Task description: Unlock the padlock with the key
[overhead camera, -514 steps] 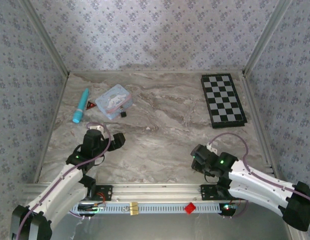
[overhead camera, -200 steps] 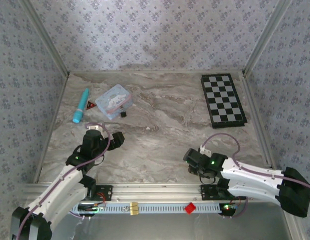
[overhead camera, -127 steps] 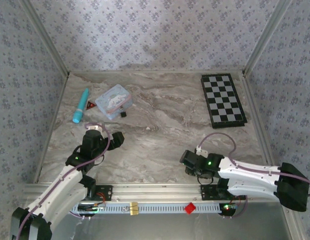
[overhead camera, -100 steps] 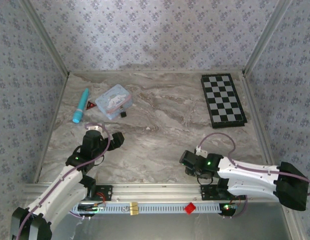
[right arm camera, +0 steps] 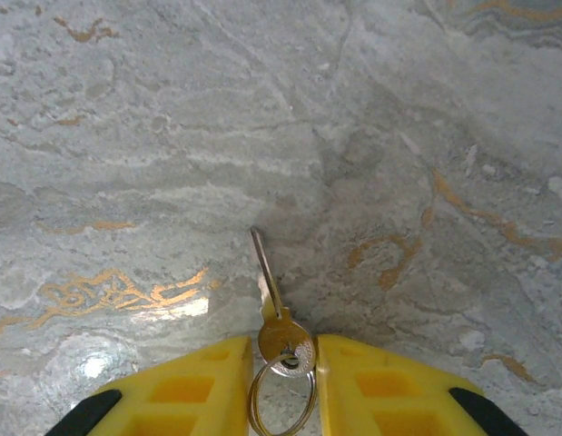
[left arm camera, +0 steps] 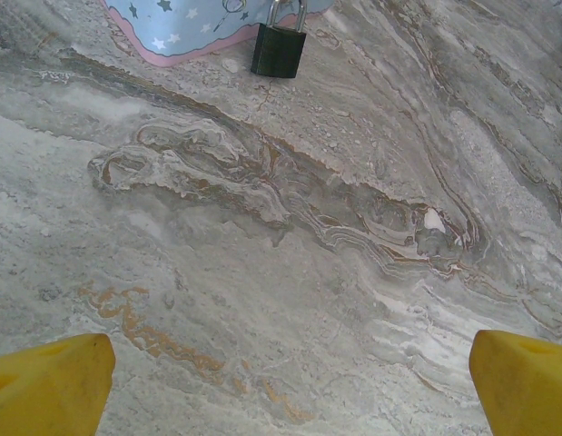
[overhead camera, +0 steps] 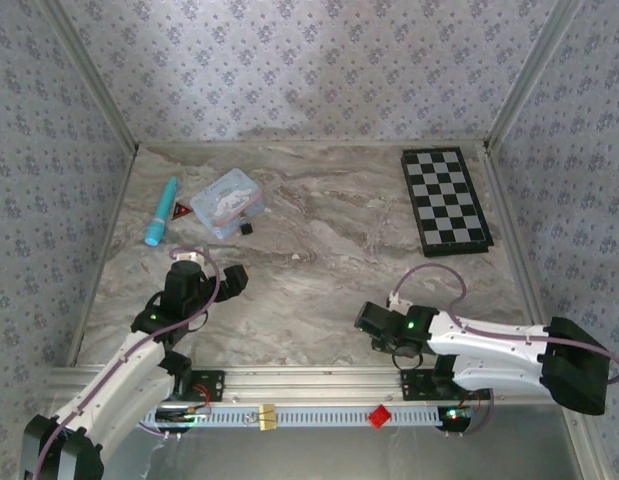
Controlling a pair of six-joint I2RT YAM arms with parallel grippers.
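The padlock (left arm camera: 279, 50) is a tiny black block with a silver shackle, standing against the pale blue tin box (left arm camera: 190, 23). In the top view the padlock (overhead camera: 246, 228) sits at the tin's (overhead camera: 227, 203) near right corner. My left gripper (left arm camera: 290, 386) is open, with its yellow fingertips (left arm camera: 54, 386) wide apart over bare marble, well short of the padlock. It lies at front left (overhead camera: 229, 280). My right gripper (right arm camera: 285, 363) is part open around the brass key's head, not yet gripping it. The blade points forward and the ring lies between the fingers. It sits at front centre-right (overhead camera: 361, 320).
A teal cylinder (overhead camera: 160, 211) and a small red triangle (overhead camera: 179, 212) lie left of the tin. A black-and-white chessboard (overhead camera: 446, 200) lies at back right. Patterned walls close the table on three sides. An aluminium rail (overhead camera: 309, 385) runs along the near edge.
My right arm has moved slightly left and down to the key. The left arm, padlock and tin have not moved.
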